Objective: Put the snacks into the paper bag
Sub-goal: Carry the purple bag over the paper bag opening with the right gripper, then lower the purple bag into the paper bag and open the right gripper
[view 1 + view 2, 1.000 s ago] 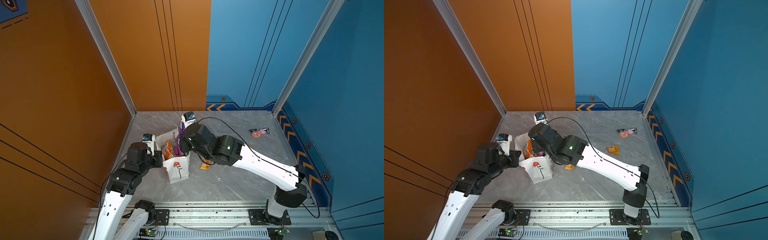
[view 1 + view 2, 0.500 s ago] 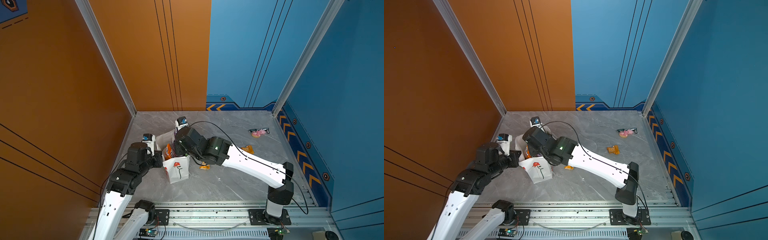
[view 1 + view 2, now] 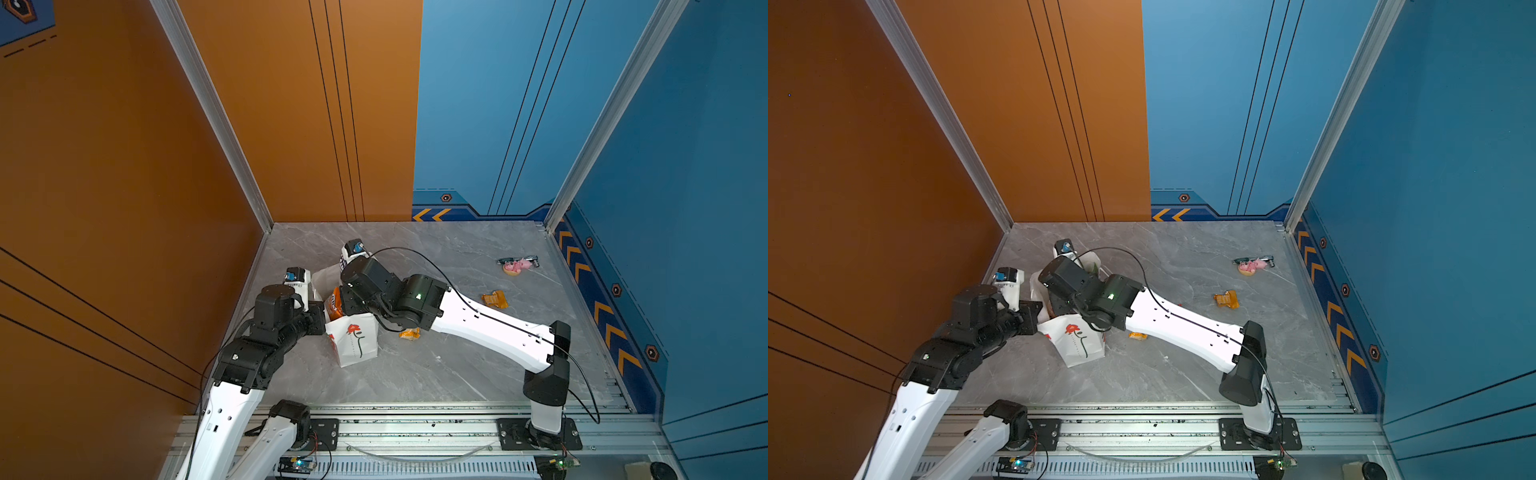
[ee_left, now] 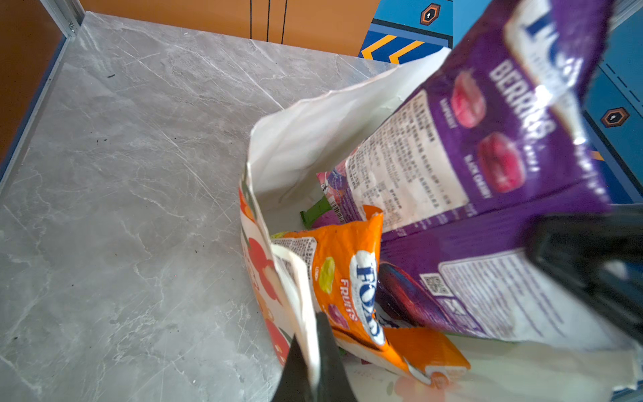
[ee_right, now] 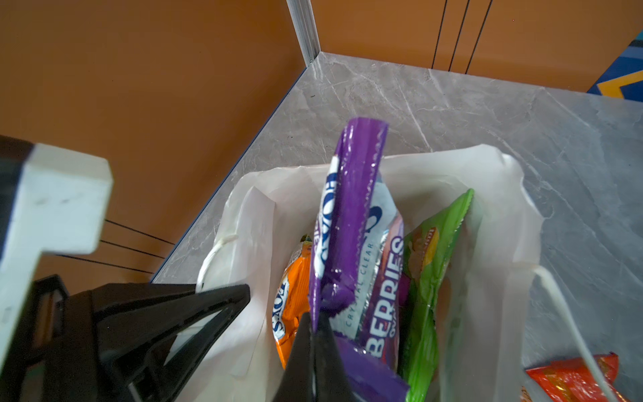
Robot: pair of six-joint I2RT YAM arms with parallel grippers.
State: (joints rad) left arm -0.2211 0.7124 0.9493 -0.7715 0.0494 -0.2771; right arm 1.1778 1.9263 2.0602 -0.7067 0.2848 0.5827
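The white paper bag (image 3: 355, 345) with a red flower stands open at the left of the table in both top views. My left gripper (image 4: 313, 344) is shut on the bag's left rim (image 4: 299, 278). My right gripper (image 5: 315, 327) is shut on a purple packet (image 5: 355, 209) that stands partly down inside the bag (image 5: 501, 226). An orange packet (image 4: 348, 278) and a green packet (image 5: 431, 278) lie in the bag beside it. Two small orange-yellow packets (image 3: 494, 299) (image 3: 410, 333) lie on the table to the right of the bag.
A small pink toy figurine (image 3: 515, 266) lies at the far right of the grey marble table (image 3: 436, 374). A red-orange packet (image 5: 574, 379) shows at the bag's outer side in the right wrist view. The orange wall (image 3: 124, 208) stands close on the bag's left.
My right arm has swung left and down, carrying the purple packet from above the bag into its mouth. The left arm and the bag have stayed put.
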